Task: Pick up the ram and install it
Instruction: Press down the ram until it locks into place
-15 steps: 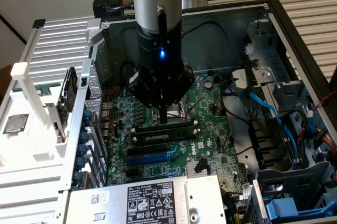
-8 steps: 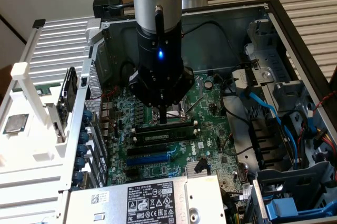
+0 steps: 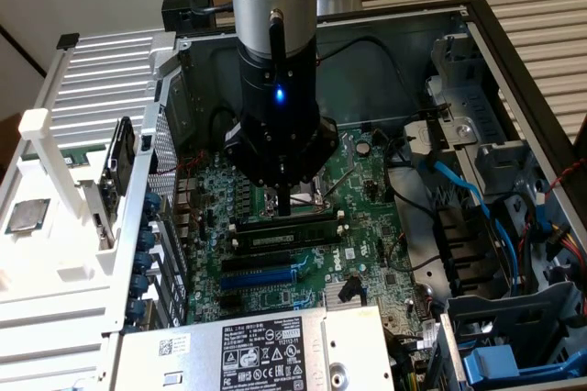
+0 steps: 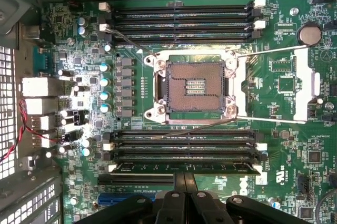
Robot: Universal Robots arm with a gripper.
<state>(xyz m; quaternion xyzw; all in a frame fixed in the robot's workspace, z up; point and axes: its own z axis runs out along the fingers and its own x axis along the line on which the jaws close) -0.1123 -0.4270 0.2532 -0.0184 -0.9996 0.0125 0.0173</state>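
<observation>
The ram lies along the memory slot nearest the blue expansion slot, its top edge just under the gripper, whose jaws are closed together above it. From the exterior view the ram shows a pale label, unreadable. The wrist view reveals the empty CPU socket and 2 banks of black slots with white clips. The power supply sticker reads "DELL".

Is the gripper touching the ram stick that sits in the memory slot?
Not touching. In the wrist view the shut gripper seems to meet the top edge of the ram; the exterior view shows a gap, fingertips ending short of it.
</observation>
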